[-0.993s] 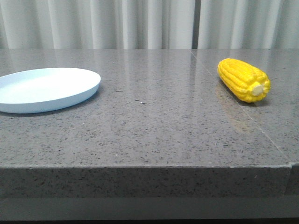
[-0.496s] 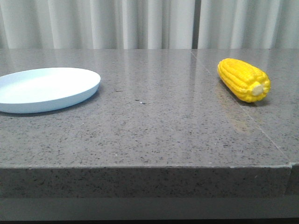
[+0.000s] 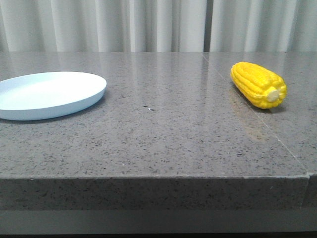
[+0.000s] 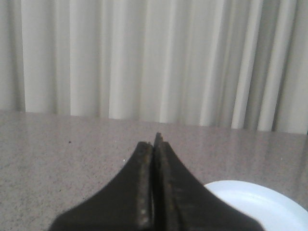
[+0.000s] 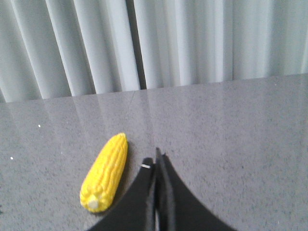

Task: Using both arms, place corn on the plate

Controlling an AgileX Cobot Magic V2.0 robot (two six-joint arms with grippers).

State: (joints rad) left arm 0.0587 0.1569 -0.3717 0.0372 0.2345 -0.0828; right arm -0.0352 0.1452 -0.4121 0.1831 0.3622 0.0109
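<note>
A bright yellow corn (image 3: 258, 85) lies on the grey stone table at the right, its pale stub end toward me. The pale blue plate (image 3: 47, 94) rests on the table at the far left, with nothing on it. Neither arm shows in the front view. The right wrist view has my right gripper (image 5: 156, 161) shut and holding nothing, with the corn (image 5: 105, 171) lying beside its black fingers. My left gripper (image 4: 154, 143) is shut and holding nothing too, and part of the plate (image 4: 262, 206) shows just past its fingers.
The table's front edge (image 3: 153, 177) runs across the lower part of the front view. A seam (image 3: 247, 106) in the stone passes close to the corn. Pale curtains (image 3: 148, 25) hang behind the table.
</note>
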